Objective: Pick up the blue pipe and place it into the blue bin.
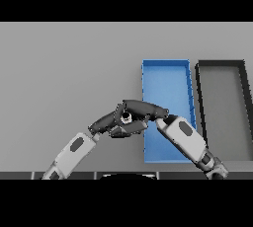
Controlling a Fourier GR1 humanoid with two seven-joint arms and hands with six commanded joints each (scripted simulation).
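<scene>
Both hands meet mid-table, just at 9 o'clock of blue bin (166,80). Right hand (143,108) overlaps left hand (114,122); finger states unclear. Blue pipe not discernible. Black bin (222,65) at 3 o'clock of blue bin.

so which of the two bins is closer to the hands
The blue bin: both hands meet at its left edge, while the black bin lies farther right.

**Both hands meet beside the blue bin**

On the grey table (64,73), the left hand (109,121) and the right hand (143,108) come together just left of the blue bin (165,75). A small pale ring-shaped end (126,117) shows between them, possibly the pipe, though its colour is unclear. A dark bin (221,64) sits just right of the blue one.
</scene>
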